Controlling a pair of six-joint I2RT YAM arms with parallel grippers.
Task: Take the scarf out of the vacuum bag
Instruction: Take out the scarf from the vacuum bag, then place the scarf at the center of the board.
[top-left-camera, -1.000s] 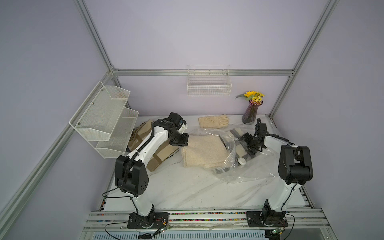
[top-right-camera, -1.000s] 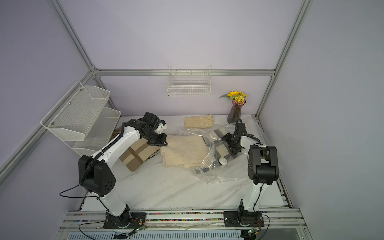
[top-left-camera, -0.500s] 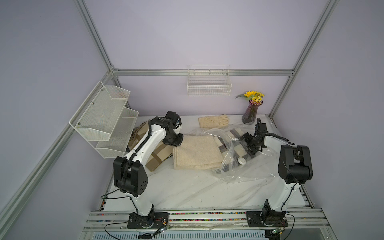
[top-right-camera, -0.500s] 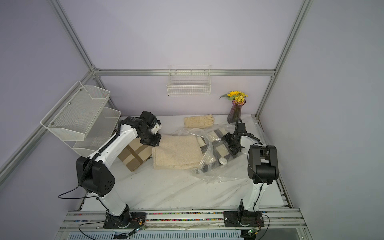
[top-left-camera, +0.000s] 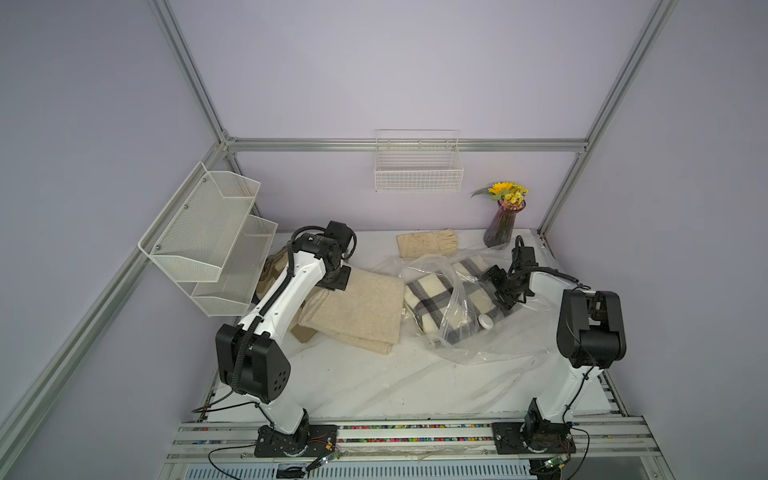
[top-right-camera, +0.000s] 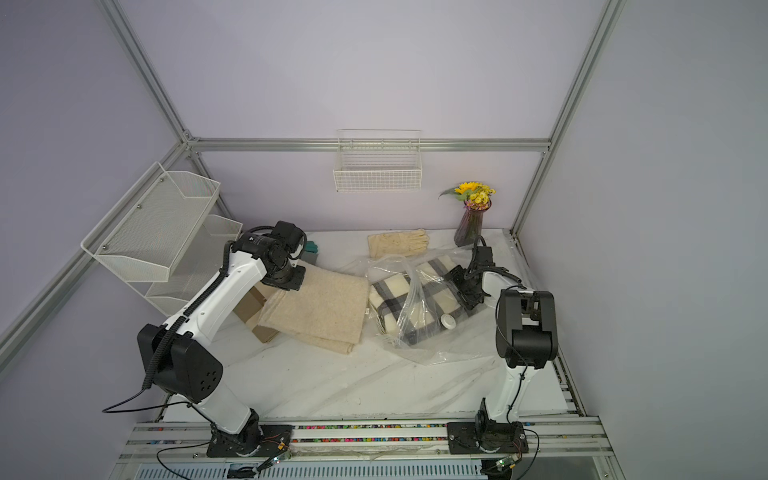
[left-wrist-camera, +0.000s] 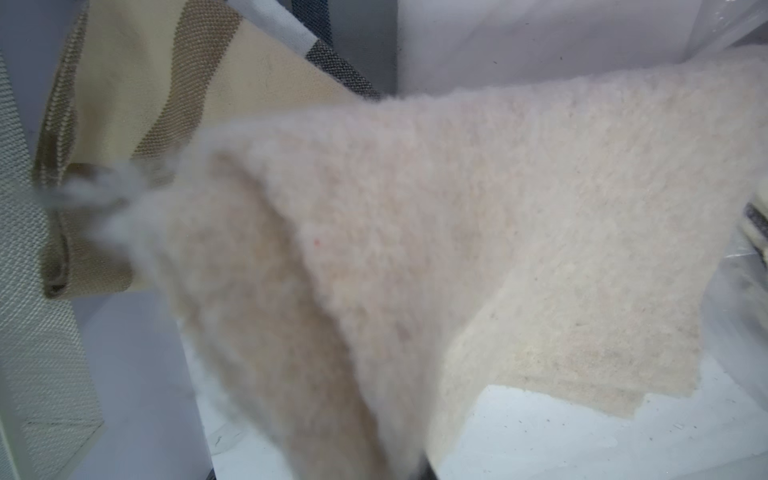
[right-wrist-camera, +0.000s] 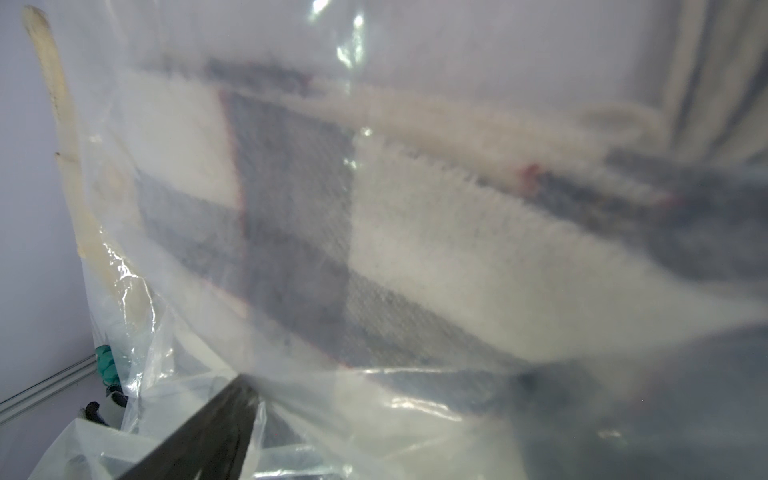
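In a top view the left gripper (top-left-camera: 338, 281) pinches the tan scarf (top-left-camera: 357, 311), which lies out of the vacuum bag (top-left-camera: 498, 349), just beside it. The right gripper (top-left-camera: 501, 291) rests on the bag, jaws spread wide. Left wrist view: tan scarf (left-wrist-camera: 415, 228) up close. Right wrist view: a checked scarf (right-wrist-camera: 436, 249) inside the bag. Only letting go seems left.

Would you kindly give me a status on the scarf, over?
Left gripper shut on beige scarf. Scarf clear of vacuum bag. Right gripper open against bag; plaid scarf inside.
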